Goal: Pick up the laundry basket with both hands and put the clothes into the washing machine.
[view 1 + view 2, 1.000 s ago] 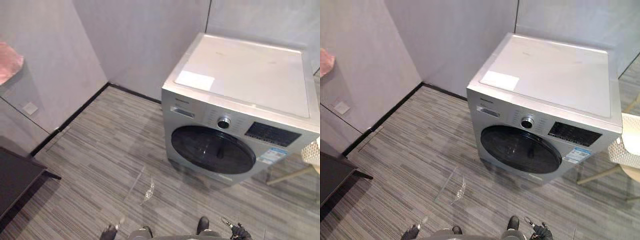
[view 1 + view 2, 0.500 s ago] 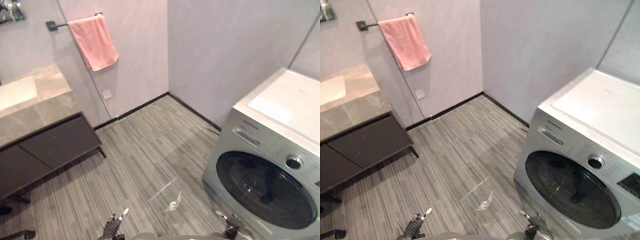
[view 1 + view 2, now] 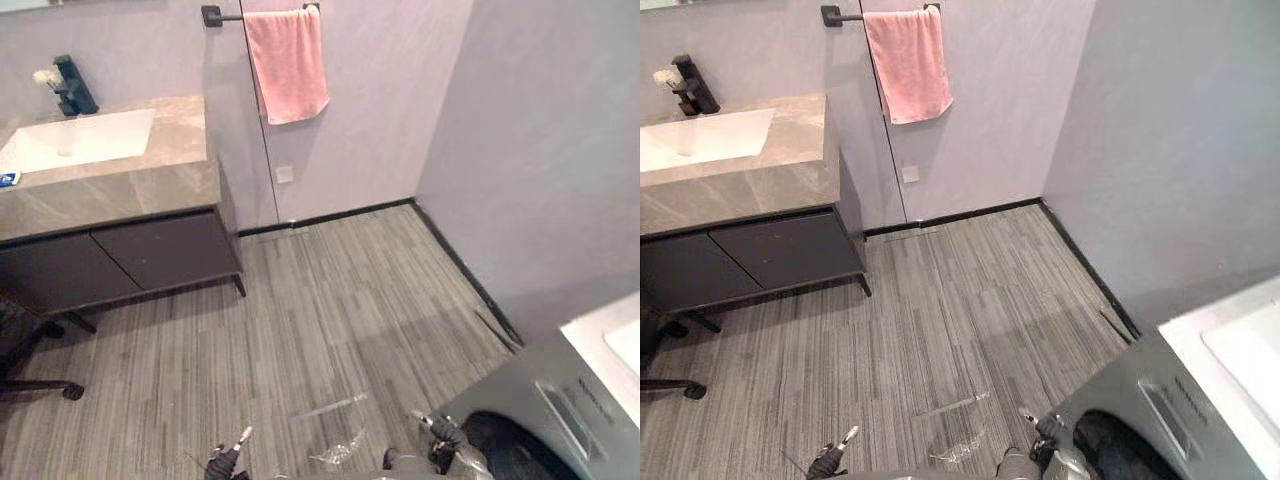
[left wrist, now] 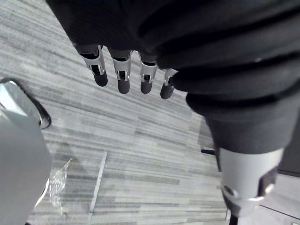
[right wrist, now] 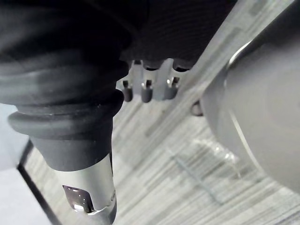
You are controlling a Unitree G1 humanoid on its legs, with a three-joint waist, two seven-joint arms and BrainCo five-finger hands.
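Note:
The silver washing machine (image 3: 565, 400) with its dark round door (image 3: 1110, 452) stands at the lower right corner, door closed. My left hand (image 3: 228, 460) hangs low at the bottom edge, over bare floor. In the left wrist view its fingers (image 4: 122, 77) point straight down and hold nothing. My right hand (image 3: 446, 434) hangs just in front of the machine's near corner. Its fingers (image 5: 146, 89) are relaxed and empty in the right wrist view.
A dark vanity cabinet (image 3: 130, 250) with a stone top and white sink (image 3: 80, 138) fills the upper left. A pink towel (image 3: 287, 62) hangs on a wall rail. A chair base (image 3: 40, 385) sits at far left. Clear plastic scraps (image 3: 338, 450) lie on the striped floor.
The camera has swung left: the washing machine slid from the middle to the lower right corner, and the vanity and towel came into view. Both hands stay low and empty.

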